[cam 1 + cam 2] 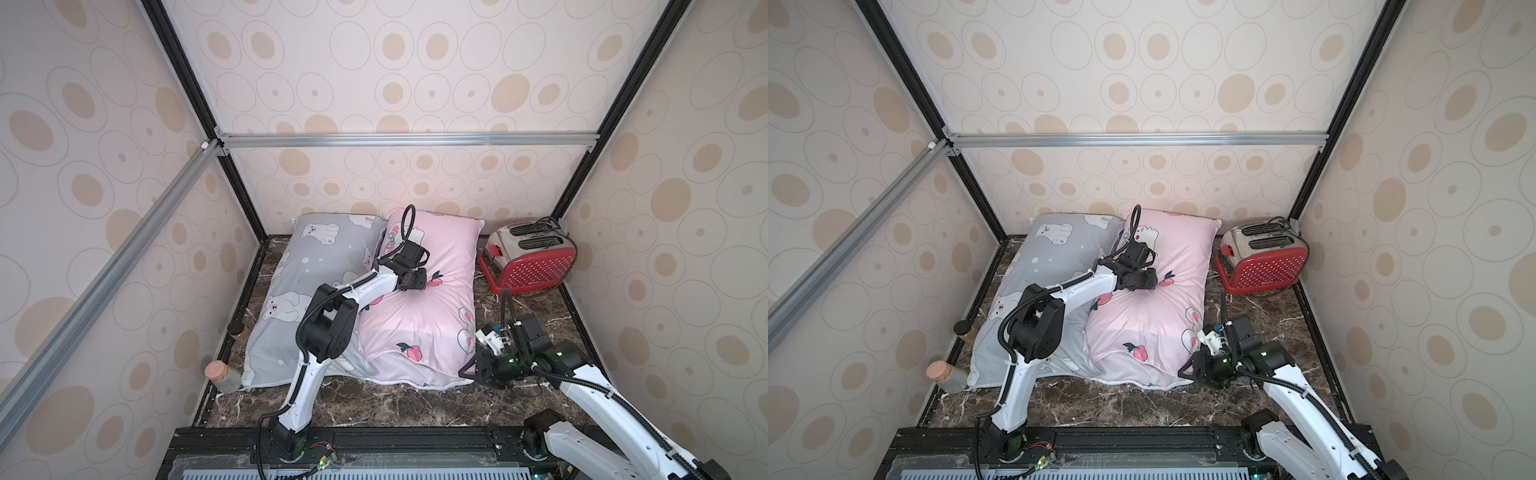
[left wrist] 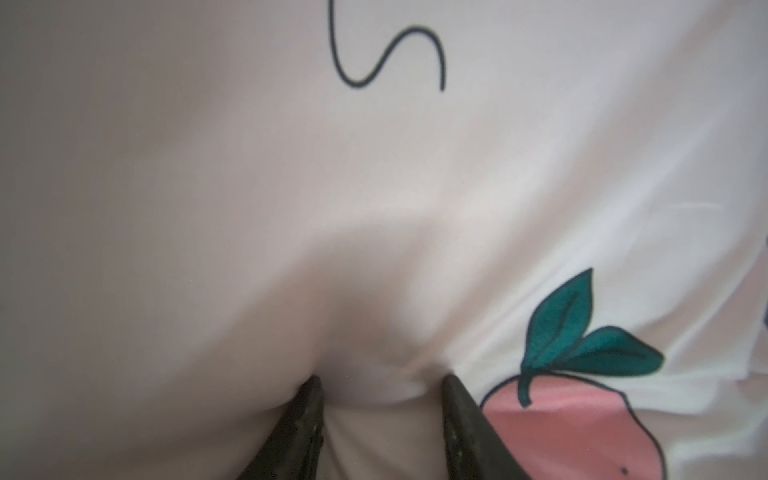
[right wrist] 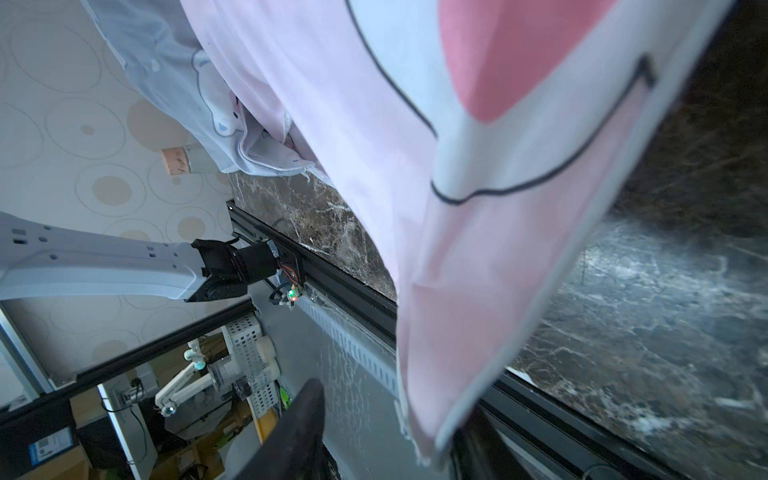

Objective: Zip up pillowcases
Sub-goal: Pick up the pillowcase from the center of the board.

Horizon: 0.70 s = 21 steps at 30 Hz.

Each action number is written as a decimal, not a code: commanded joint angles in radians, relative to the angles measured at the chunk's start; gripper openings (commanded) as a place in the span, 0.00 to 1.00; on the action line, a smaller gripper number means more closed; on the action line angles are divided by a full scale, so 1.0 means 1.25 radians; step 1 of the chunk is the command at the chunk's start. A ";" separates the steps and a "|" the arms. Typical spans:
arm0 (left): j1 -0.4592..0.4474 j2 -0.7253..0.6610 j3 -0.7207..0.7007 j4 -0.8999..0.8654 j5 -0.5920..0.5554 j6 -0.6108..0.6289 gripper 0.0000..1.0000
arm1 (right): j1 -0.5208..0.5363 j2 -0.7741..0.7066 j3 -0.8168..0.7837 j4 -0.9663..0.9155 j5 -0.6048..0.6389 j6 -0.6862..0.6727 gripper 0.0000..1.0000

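grey pillowcase (image 1: 316, 257), pink pillowcase (image 1: 432, 316), side by side

Cream walls (image 1: 415, 62) with tan ovals fill the upper frame, crossed by black and silver bars (image 1: 407, 139); dark marbled desk (image 1: 395, 403) below.

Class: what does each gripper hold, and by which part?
Left gripper digs into the middle of the pink peach-print fabric pillowcase; right gripper has its near corner between its fingers. Whether either truly grips cannot be told.
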 commanded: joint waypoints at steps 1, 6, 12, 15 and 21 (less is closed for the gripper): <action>0.033 0.030 -0.030 -0.054 -0.039 0.010 0.46 | -0.019 -0.021 -0.011 -0.059 0.009 -0.001 0.44; 0.032 0.034 -0.025 -0.051 -0.027 0.006 0.46 | -0.026 -0.041 -0.021 -0.051 0.026 0.001 0.33; 0.033 0.025 -0.033 -0.049 -0.023 0.005 0.46 | -0.027 -0.039 -0.020 -0.047 0.032 -0.005 0.21; 0.032 0.008 -0.045 -0.041 -0.015 -0.001 0.48 | -0.028 -0.041 -0.023 -0.036 0.034 -0.004 0.13; 0.033 -0.061 -0.067 -0.037 -0.020 0.005 0.57 | -0.028 -0.042 -0.027 -0.013 0.036 -0.006 0.02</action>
